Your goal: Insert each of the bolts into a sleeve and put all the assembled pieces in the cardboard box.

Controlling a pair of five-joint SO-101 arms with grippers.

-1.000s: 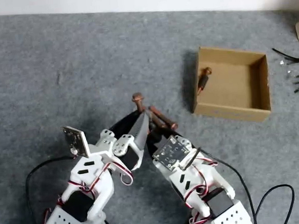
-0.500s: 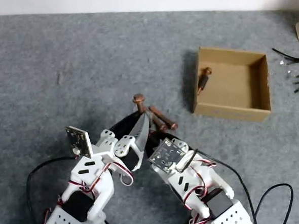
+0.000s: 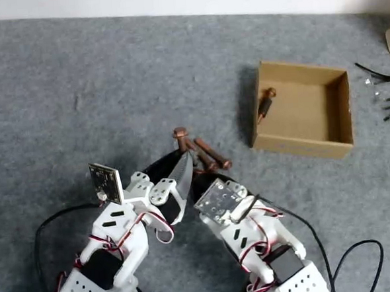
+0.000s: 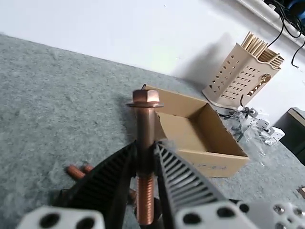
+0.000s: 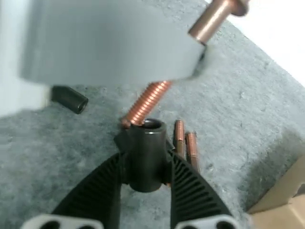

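My left gripper [image 4: 144, 160] is shut on a copper bolt [image 4: 145, 152], gripping its shank with the hex head up and the threaded end down. In the high view this bolt [image 3: 180, 137] sticks out past the left gripper [image 3: 183, 166]. My right gripper [image 5: 145, 164] is shut on a black sleeve [image 5: 144, 153] whose open end faces the bolt's threaded tip [image 5: 143, 109]; the tip sits at the sleeve's rim. Two loose copper bolts [image 3: 211, 155] lie on the carpet. The cardboard box [image 3: 303, 108] holds one assembled piece [image 3: 266, 104].
A second black sleeve [image 5: 70, 98] lies on the grey carpet beside the right gripper. Small dark and metal parts [image 3: 385, 98] are scattered at the right of the box. A beige perforated holder [image 4: 241, 74] stands behind the box. Open carpet stretches to the left.
The right gripper with the sleeve has barely moved. The left arm has tilted a little, bringing the bolt's threaded tip to the sleeve's mouth.
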